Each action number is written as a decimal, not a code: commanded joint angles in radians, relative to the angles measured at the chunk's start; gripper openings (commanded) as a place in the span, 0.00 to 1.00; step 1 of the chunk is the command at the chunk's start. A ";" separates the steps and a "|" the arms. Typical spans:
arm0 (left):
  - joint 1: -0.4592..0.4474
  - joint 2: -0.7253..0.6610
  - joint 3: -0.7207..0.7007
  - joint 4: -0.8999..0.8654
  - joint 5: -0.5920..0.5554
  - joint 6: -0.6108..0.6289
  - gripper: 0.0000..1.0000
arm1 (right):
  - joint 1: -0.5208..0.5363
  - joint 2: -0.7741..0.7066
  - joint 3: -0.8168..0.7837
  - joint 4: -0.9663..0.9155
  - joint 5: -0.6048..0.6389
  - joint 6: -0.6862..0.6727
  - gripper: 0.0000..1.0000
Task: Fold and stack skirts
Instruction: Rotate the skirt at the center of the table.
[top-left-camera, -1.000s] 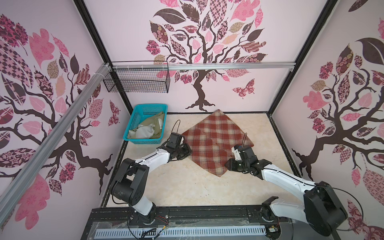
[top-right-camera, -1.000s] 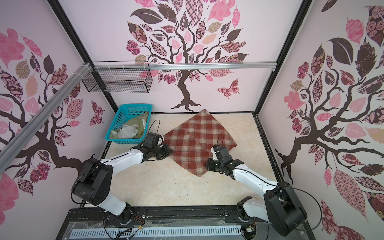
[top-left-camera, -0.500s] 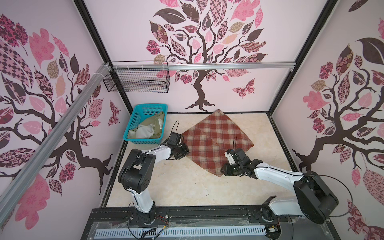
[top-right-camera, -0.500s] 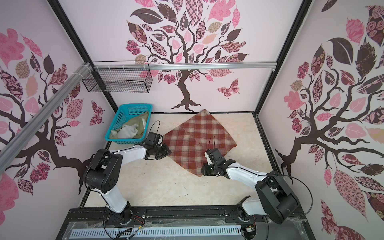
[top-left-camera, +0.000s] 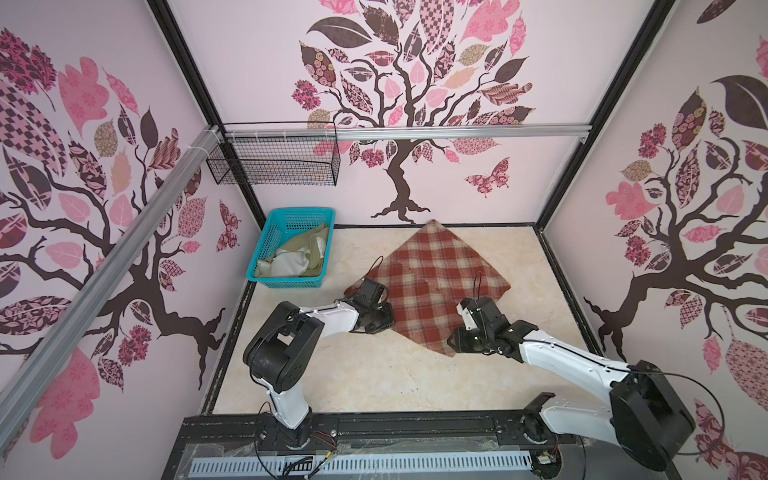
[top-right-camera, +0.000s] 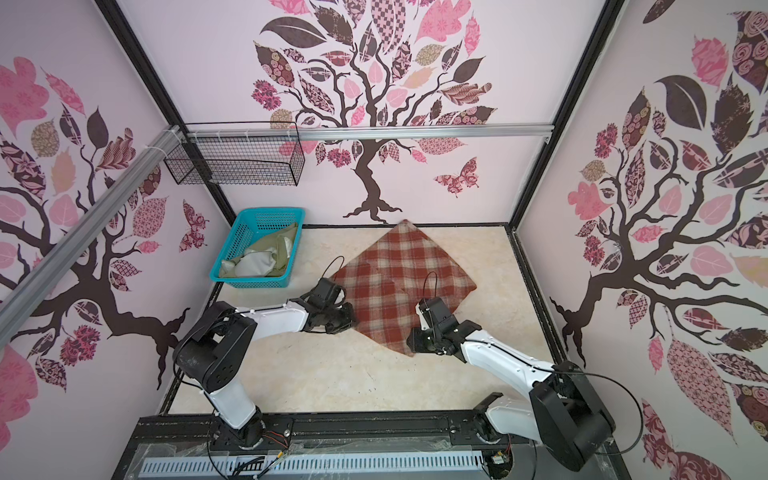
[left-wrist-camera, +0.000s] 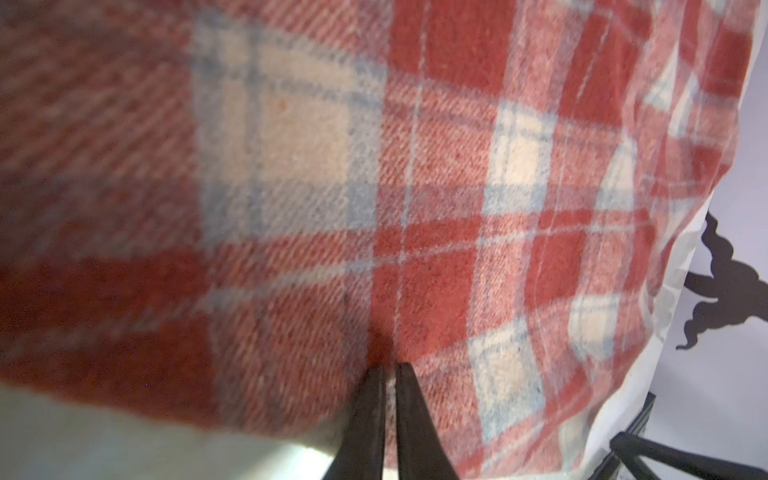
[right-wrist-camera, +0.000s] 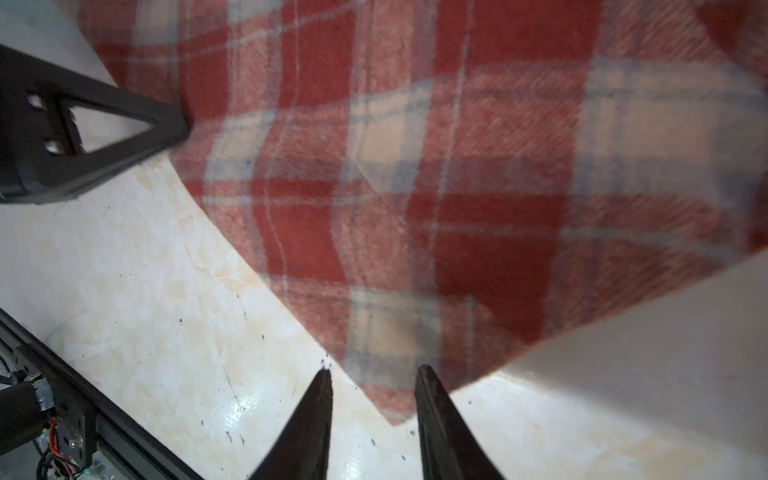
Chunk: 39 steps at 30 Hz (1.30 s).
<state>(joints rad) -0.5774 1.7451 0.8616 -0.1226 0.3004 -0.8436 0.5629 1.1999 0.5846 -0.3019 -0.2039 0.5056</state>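
Woolly rust-red and cream plaid skirt (top-left-camera: 432, 286), flat mid-table. Pinched at its side edge by the narrow left gripper (left-wrist-camera: 388, 368) — and just brought the half-open right gripper (right-wrist-camera: 374, 370) over its near corner. Probably ready to fold; olive-green skirt (top-left-camera: 316, 245) waiting in turquoise plastic basket (top-left-camera: 286, 283).

1. A rust-red and cream plaid skirt (top-right-camera: 399, 286) is seen spread flat on the pale marbled surface (top-right-camera: 332, 374), turned like a diamond, with its far corner reaching the back wall.
2. The left tool (top-right-camera: 348, 319) is placed at the left edge of the plaid skirt, touching the cloth.
3. The right tool (top-right-camera: 411, 340) is set low at the skirt's near corner.
4. An olive-green skirt (top-right-camera: 277, 245) with pale lining is found crumpled inside a turquoise basket (top-right-camera: 253, 284), which is stood in the far left corner, apart from the plaid skirt.
5. A black wire basket (top-right-camera: 237, 162) is hung from the wall rail above it.
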 joint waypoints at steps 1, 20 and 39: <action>-0.046 -0.020 -0.068 -0.012 -0.007 -0.060 0.11 | 0.004 -0.037 0.051 -0.069 0.018 0.004 0.39; 0.469 -0.436 -0.129 -0.340 0.037 0.072 0.49 | 0.002 0.017 0.089 -0.038 0.028 -0.028 0.56; 0.503 -0.232 -0.155 -0.056 0.126 0.006 0.51 | -0.017 0.111 0.134 0.015 -0.006 -0.039 0.57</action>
<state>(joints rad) -0.0635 1.4921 0.7162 -0.2398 0.4248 -0.8398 0.5529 1.2942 0.7044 -0.2897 -0.2054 0.4706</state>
